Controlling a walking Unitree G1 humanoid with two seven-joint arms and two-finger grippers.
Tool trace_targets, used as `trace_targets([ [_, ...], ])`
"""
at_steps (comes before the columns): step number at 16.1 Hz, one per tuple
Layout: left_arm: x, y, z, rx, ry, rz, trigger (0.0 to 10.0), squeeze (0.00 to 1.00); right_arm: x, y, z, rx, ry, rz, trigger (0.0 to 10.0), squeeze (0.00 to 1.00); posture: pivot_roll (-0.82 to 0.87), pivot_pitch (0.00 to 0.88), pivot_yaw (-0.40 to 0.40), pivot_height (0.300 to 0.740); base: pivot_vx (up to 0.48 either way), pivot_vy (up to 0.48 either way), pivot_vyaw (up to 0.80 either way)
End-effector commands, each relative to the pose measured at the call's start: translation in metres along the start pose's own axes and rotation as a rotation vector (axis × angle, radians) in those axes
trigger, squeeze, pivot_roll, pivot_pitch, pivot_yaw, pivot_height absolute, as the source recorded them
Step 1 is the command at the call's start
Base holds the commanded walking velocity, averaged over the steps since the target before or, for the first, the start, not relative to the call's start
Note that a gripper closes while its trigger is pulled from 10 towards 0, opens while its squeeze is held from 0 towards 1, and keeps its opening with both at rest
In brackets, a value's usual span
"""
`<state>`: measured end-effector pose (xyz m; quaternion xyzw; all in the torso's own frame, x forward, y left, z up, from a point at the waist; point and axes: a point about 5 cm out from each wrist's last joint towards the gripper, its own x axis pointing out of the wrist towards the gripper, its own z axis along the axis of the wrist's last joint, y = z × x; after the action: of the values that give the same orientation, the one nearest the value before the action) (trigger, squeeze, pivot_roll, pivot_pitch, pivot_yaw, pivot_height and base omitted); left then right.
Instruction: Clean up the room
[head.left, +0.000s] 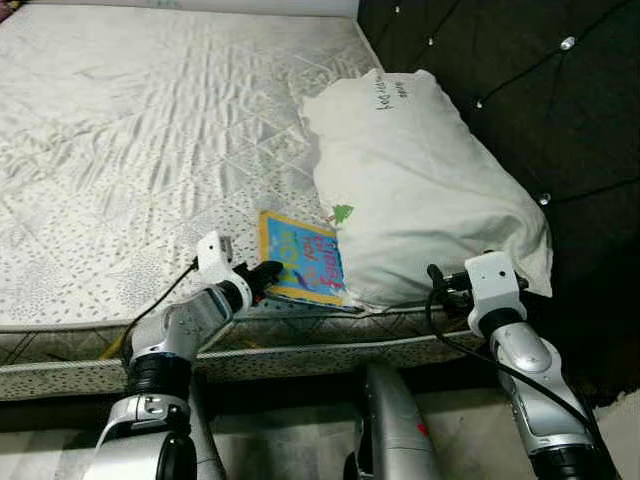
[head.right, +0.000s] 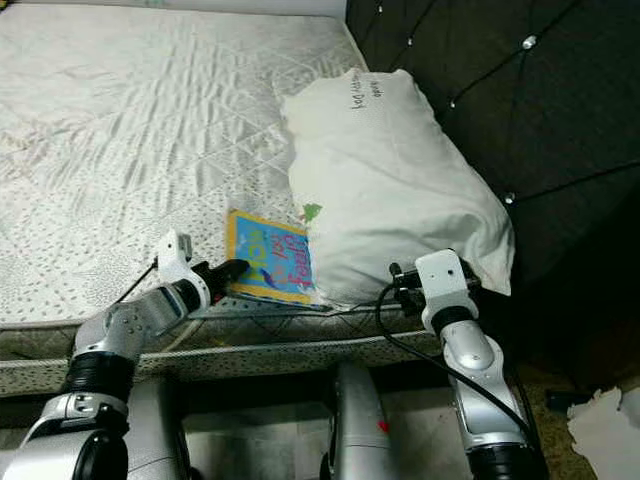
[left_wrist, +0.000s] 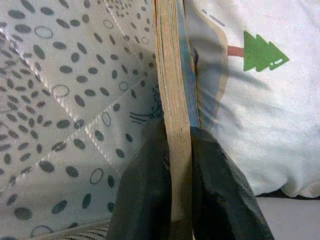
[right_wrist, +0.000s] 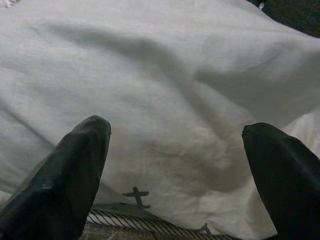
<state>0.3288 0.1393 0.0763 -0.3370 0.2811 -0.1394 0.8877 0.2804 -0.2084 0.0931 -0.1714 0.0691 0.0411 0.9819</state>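
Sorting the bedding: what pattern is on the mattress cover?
Dark dots and small rings on quilted white mattress cover, clearest in the left wrist view.

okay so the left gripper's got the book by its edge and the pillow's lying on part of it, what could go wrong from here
1. The left gripper pinches only the near edge of the book, so it could slip or droop once lifted.
2. The far side of the book is tucked under the pillow; pulling may drag the pillow toward the mattress edge.
3. The open right gripper sits close against the pillow and could snag its cover if it moves.
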Motion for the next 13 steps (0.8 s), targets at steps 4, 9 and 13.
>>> trace_targets([
  [4, -0.008, 0.019, 0.004, 0.06, -0.008, 0.115, 10.0, 0.0, 0.003, -0.002, 0.001, -0.008, -0.004, 0.004, 10.0, 0.0, -0.07, 0.042, -0.093, 0.525, 0.0, 0.0, 0.0],
  [9, -0.008, 0.026, 0.021, 0.072, -0.069, 0.169, 10.0, 1.0, 0.004, -0.001, 0.0, 0.0, -0.002, 0.002, 10.0, 0.0, -0.07, 0.034, -0.09, 0.525, 0.0, 0.0, 0.0],
  [13, -0.015, 0.043, 0.036, 0.061, -0.176, 0.321, 10.0, 1.0, 0.004, -0.001, -0.001, -0.003, -0.001, 0.009, 10.0, 0.0, -0.06, 0.025, -0.091, 0.525, 0.0, 0.0, 0.0],
])
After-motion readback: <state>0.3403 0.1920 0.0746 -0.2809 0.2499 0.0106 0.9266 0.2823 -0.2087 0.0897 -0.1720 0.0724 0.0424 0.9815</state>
